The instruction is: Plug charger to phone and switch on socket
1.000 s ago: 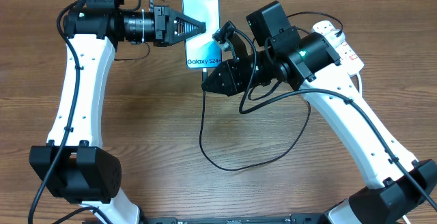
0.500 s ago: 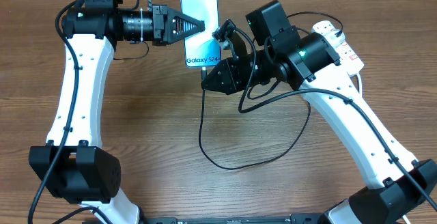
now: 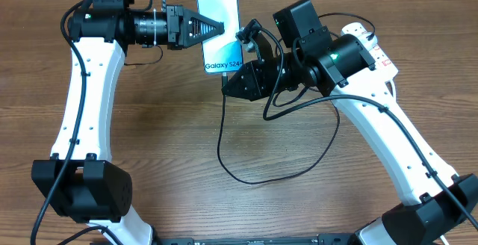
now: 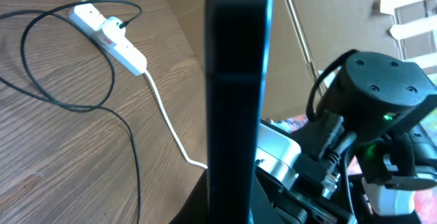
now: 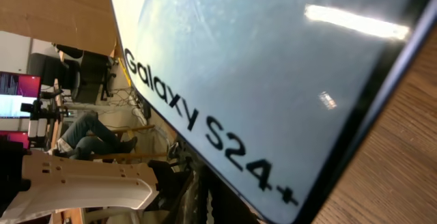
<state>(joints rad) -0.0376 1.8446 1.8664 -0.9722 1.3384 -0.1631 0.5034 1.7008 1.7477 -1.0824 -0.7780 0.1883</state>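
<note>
Reaching toward 3 o'clock, left gripper point(image 3: 219, 29) clamps slim blue-screened smartphone point(image 3: 218, 6); right gripper point(image 3: 226, 87) at 6 o'clock clenches thin black charger cable point(image 3: 219, 144).

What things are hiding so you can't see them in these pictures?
- Overhead: the phone port sits hidden at the phone's bottom edge.
- Right wrist: the phone screen fills about half the view, so no fingers show.
- Left wrist: the socket switches are too small to read; overhead, the right arm covers part of it.
- Left wrist: the phone's dark edge hides part of the right gripper.
</note>
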